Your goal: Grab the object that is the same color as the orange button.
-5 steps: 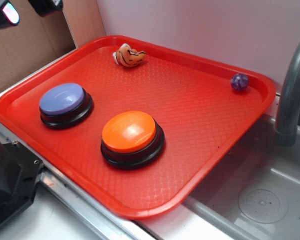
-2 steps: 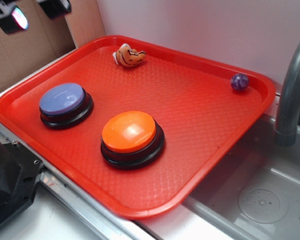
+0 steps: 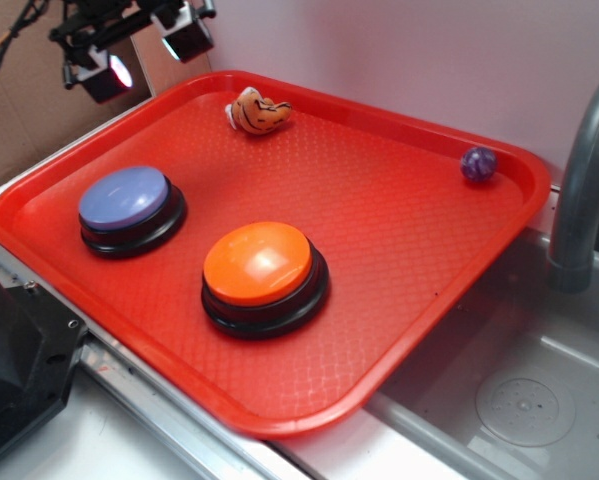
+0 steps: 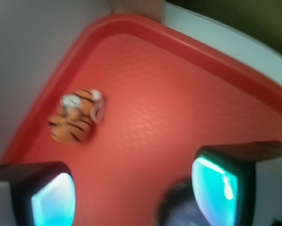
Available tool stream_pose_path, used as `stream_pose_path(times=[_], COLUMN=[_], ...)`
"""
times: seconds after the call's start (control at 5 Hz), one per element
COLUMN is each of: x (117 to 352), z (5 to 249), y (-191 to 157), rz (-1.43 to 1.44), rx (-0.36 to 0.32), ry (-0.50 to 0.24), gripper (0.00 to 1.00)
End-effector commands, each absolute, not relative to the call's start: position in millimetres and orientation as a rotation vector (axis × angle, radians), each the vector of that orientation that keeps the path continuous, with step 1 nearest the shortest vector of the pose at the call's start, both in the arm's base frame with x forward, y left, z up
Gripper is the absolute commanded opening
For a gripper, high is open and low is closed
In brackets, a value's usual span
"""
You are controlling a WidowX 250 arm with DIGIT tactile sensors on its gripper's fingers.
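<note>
The small orange and cream toy [image 3: 257, 111] with dark stripes lies at the far edge of the red tray [image 3: 399, 260]. It also shows in the wrist view [image 4: 76, 116], ahead and left of the fingers. The orange button [image 3: 258, 265] stands mid-tray at the front. My gripper [image 3: 144, 50] hangs open and empty above the tray's far left corner, left of the toy. In the wrist view the gripper [image 4: 133, 193] has wide-apart pads with bare tray between them.
A lavender-blue button [image 3: 125, 200] stands on the tray's left; its dark edge shows by the right finger in the wrist view [image 4: 178, 209]. A small purple ball [image 3: 478, 164] sits at the far right corner. A grey faucet [image 3: 584, 180] and sink [image 3: 519, 400] lie right. A wall stands behind.
My gripper has moved right and down into view, toward the tray's far left corner. The toy, buttons and ball have not moved.
</note>
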State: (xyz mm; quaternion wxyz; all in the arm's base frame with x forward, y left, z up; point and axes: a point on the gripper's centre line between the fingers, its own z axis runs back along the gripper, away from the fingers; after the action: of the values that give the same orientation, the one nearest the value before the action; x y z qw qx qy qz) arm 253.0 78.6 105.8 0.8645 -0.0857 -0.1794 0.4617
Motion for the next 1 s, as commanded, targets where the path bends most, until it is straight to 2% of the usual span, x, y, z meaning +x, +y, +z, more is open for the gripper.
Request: stream_pose_path(times=[0.0, 0.2, 0.4, 0.6, 0.8], x=[308.6, 322.3, 333.6, 337.8, 334.8], z=[91.1, 78.8, 66.7, 55.8, 44.4], y=[60.8, 57.0, 59.1, 66.9, 80.6], rz=[1.033, 1.024, 1.0, 0.996, 1.006], rx=[-0.14, -0.065, -0.022, 0.041, 0.017], ry=[-0.473, -0.464, -0.436, -0.399, -0.334], gripper=[1.0, 1.0, 1.0, 1.0, 0.47])
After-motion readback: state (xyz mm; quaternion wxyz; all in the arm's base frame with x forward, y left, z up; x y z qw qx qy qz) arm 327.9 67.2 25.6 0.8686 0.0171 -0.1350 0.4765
